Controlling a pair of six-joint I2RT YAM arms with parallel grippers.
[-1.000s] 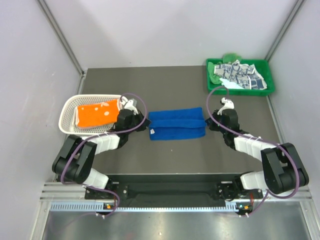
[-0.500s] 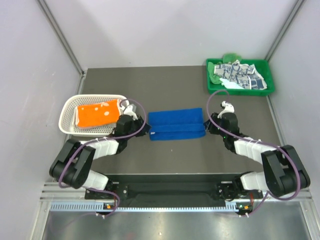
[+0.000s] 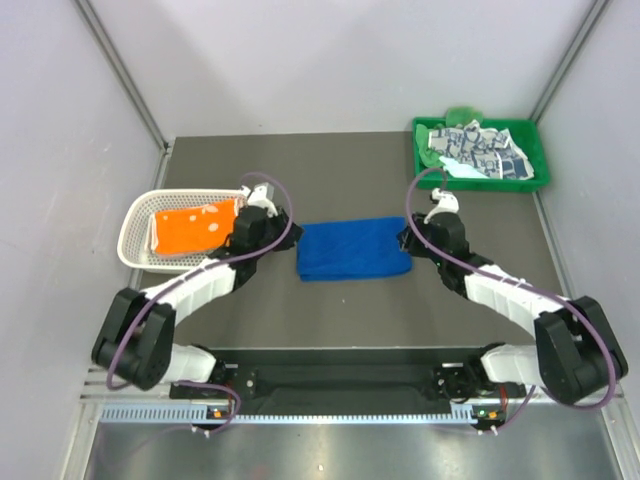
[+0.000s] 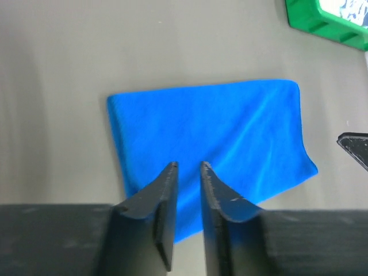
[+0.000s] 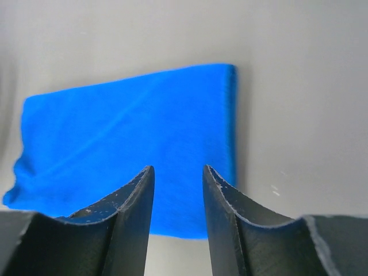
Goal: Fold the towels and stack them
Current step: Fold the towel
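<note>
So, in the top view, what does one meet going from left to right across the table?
White basket holding the orange towel → left gripper → blue towel → right gripper → green tray holding the patterned towel.

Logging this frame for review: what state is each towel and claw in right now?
Blue towel: folded, lying flat, not gripped.
Orange towel: folded, lying in the white basket.
Patterned towel: crumpled in the green tray.
Green towel: bunched at the tray's far edge.
Left claw: open, empty.
Right claw: open, empty.
</note>
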